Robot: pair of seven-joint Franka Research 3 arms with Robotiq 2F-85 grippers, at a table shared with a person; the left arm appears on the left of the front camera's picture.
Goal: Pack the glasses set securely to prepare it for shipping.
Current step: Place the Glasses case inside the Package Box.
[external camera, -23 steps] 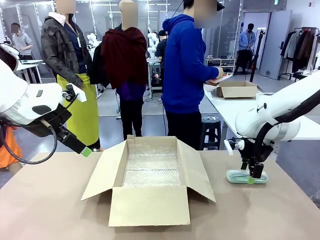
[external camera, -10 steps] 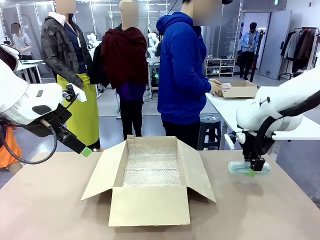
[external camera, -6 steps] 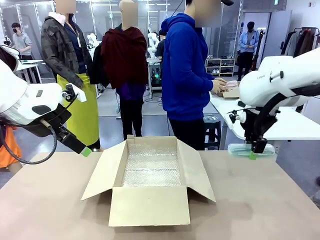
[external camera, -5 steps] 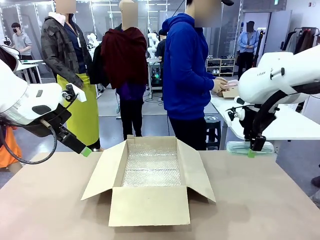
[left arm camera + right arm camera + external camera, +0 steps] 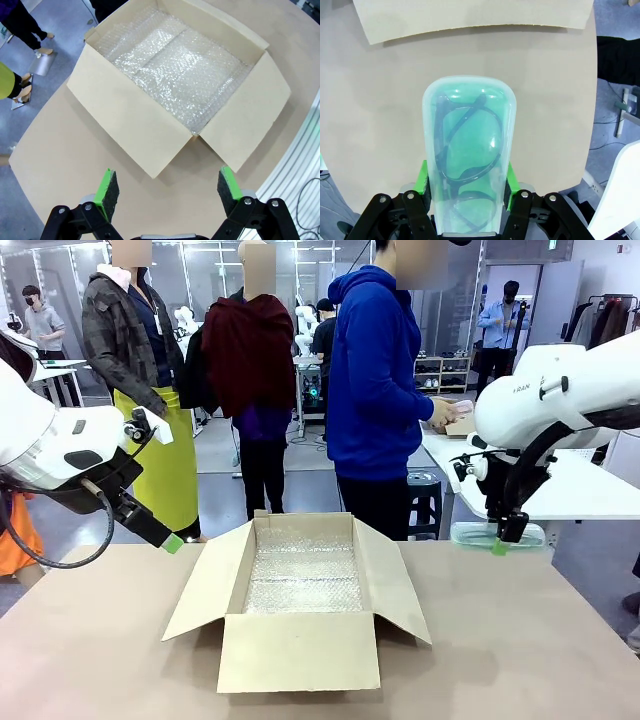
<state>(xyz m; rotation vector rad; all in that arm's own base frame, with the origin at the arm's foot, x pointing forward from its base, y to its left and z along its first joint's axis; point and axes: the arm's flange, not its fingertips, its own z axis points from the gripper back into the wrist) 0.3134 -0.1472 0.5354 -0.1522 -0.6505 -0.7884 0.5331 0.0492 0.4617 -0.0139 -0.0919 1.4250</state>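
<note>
— Which step?
— The right fingers (image 5: 422, 175) are clamping the mint case (image 5: 467, 150) above the counter (image 5: 520, 660), right of the box (image 5: 300, 650); the left fingers (image 5: 107, 187) are gaping.
— Next?
— Probably carrying it over the bubble wrap (image 5: 305, 575), then lowering.

An open cardboard box (image 5: 300, 645) sits mid-worktop (image 5: 90, 660), flaps spread, bubble wrap (image 5: 305, 578) lining its bottom. A person in a blue hoodie (image 5: 372, 370) stands beyond the far edge.
</note>
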